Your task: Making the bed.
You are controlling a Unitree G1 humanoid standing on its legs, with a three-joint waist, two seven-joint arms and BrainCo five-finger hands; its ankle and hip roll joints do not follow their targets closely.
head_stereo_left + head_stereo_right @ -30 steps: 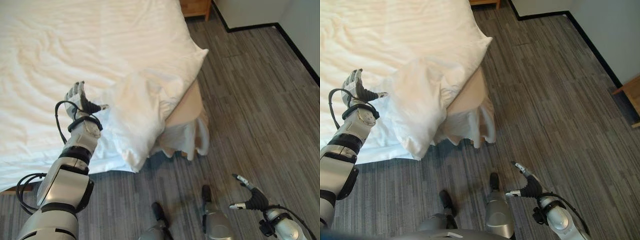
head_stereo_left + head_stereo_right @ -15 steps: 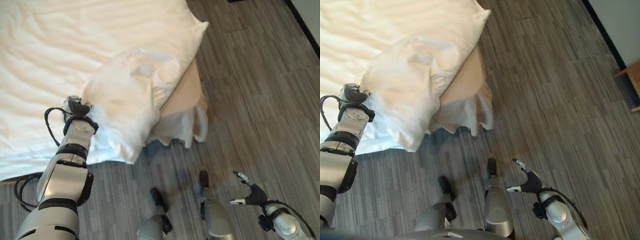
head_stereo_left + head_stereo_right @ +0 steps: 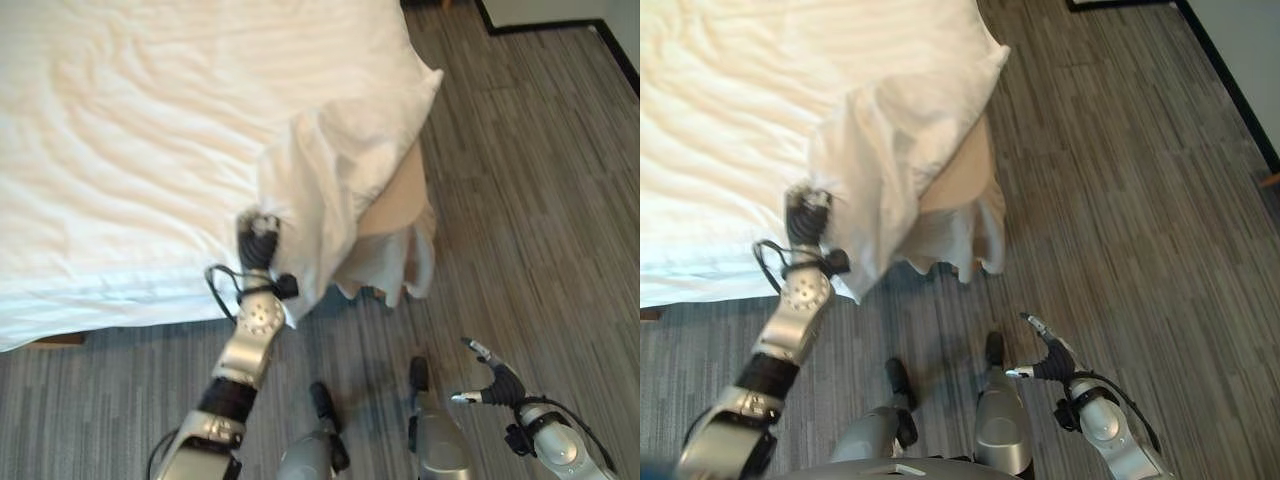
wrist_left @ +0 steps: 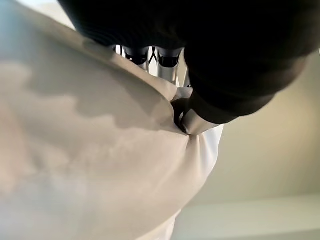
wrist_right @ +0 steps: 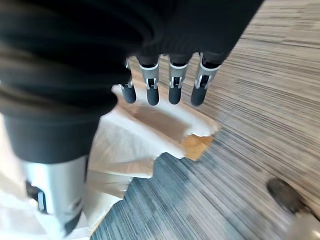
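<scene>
- Quilt corner [image 3: 330,170] is bunching at the bed's [image 3: 120,130] near right corner, draping over the edge; its fold is running from that corner diagonally back onto the bed.
- Left hand [image 3: 258,232] is pinching the fold's lower edge, cloth caught between thumb and fingers; it is by far the nearer hand.
- Right hand [image 3: 492,384] is hanging low over the floor [image 3: 540,200], fingers relaxed, grasping nothing, well apart from the bed.
- Left fingertips are partly hiding under cloth; tan mattress side [image 3: 395,195] is showing beneath.
</scene>
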